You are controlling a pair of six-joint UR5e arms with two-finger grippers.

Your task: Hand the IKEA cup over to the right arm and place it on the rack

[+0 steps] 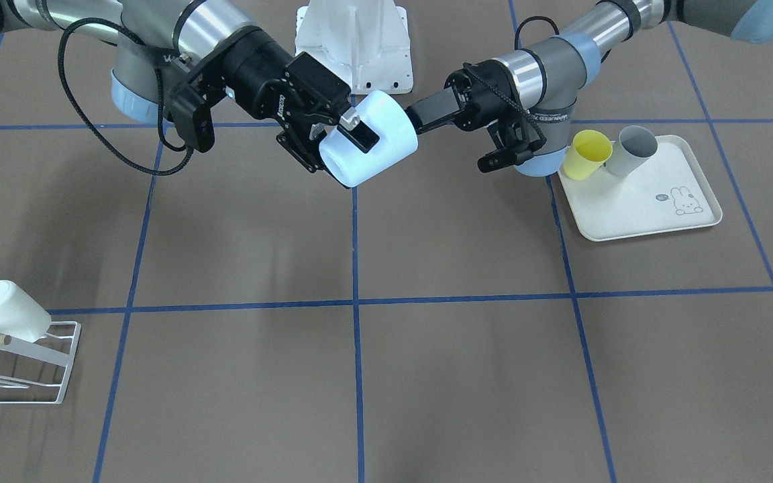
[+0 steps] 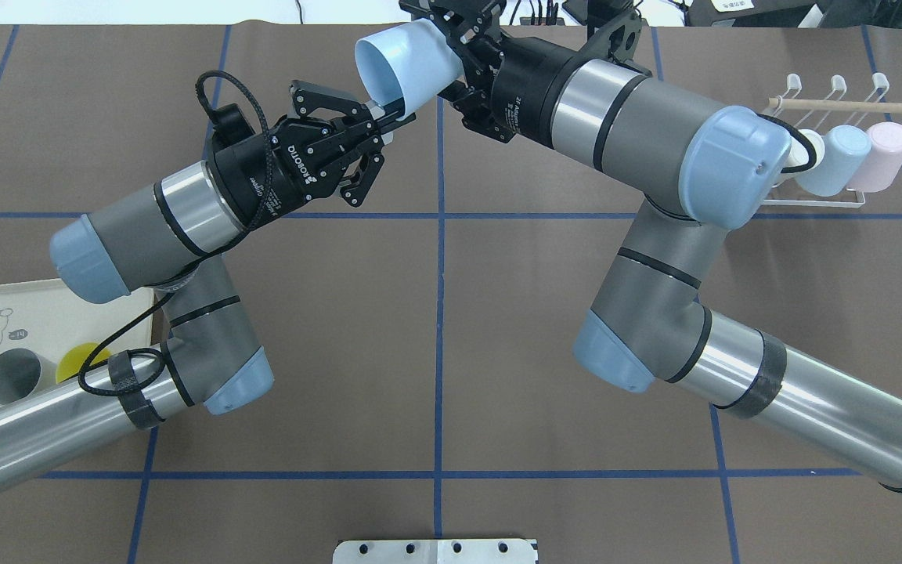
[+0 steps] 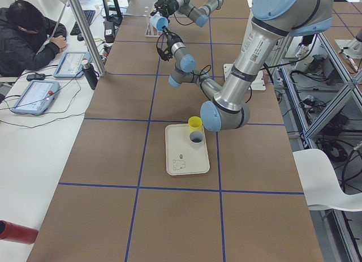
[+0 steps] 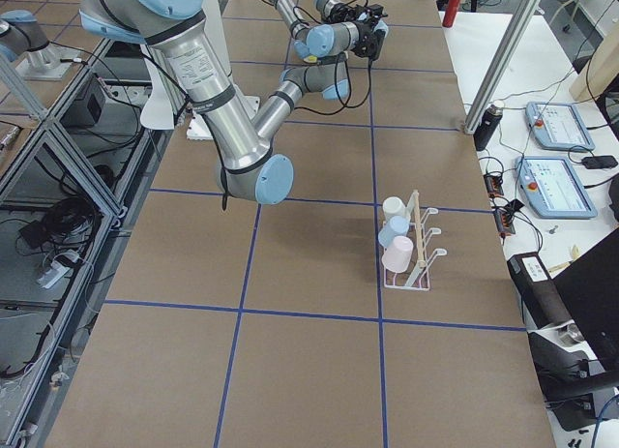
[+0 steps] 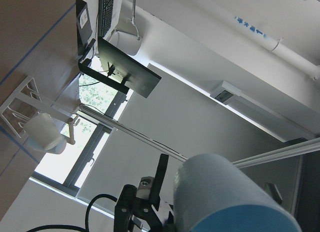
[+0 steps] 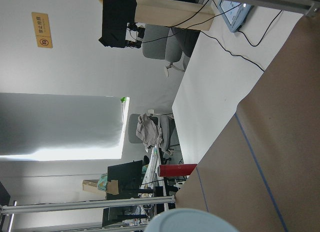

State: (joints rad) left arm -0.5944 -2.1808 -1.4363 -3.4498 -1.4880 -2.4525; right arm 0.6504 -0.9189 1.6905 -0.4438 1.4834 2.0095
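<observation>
A light-blue IKEA cup (image 1: 376, 134) (image 2: 396, 59) hangs in mid-air between both arms, lying on its side with its mouth toward the left arm. My right gripper (image 1: 338, 149) (image 2: 455, 48) is open around the cup's body, one finger on top and one underneath. Meanwhile my left gripper (image 1: 419, 119) (image 2: 393, 119) is shut on the rim, with one finger inside the mouth. In the left wrist view the cup (image 5: 225, 197) fills the lower right. The white wire rack (image 2: 850, 103) (image 1: 58, 365) stands far off on the right arm's side.
The rack holds a white cup (image 1: 7, 310), a light-blue cup (image 2: 831, 160) and a pink cup (image 2: 882, 157). A cream tray (image 1: 635, 215) with a yellow cup (image 1: 588, 154) and a grey cup (image 1: 631, 151) sits by the left arm. A person (image 3: 28, 35) sits at the side desk.
</observation>
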